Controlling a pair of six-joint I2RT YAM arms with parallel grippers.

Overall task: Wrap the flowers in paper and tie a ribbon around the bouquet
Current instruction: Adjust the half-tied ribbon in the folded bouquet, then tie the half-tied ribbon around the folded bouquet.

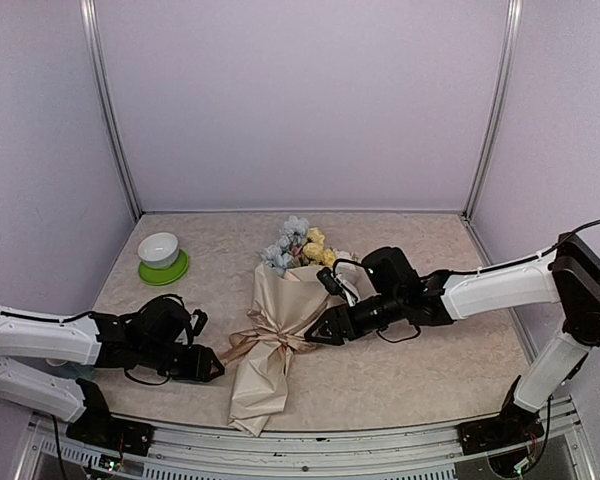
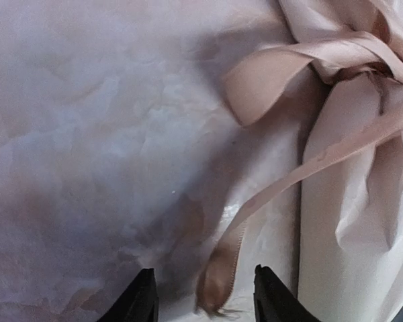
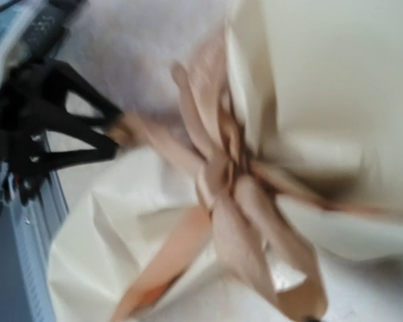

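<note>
florist's finish: the bouquet (image 1: 265, 350) lies across the middle of the counter (image 1: 410, 385), flowers (image 1: 298, 245) toward the far wall and the paper (image 1: 255, 395) tapering toward the near edge. its waist is cinched by the ribbon (image 2: 336, 54) in a bow, so the tying looks all but done. the two arms flank the knot from either side, a stance suited to drawing the tails outward to snug it. the left pincer (image 2: 203, 285) sits low just left of the wrap, fingers (image 2: 141, 298) apart, and the frayed end of one ribbon tail lies loose between them, apparently unheld. the right pincer (image 1: 317, 335) points at the bow from close by on the right. its own camera is blurred, but its jaws stand apart. a white bowl (image 1: 159, 247) on a green saucer (image 1: 163, 271) stands well apart, far left.
</note>
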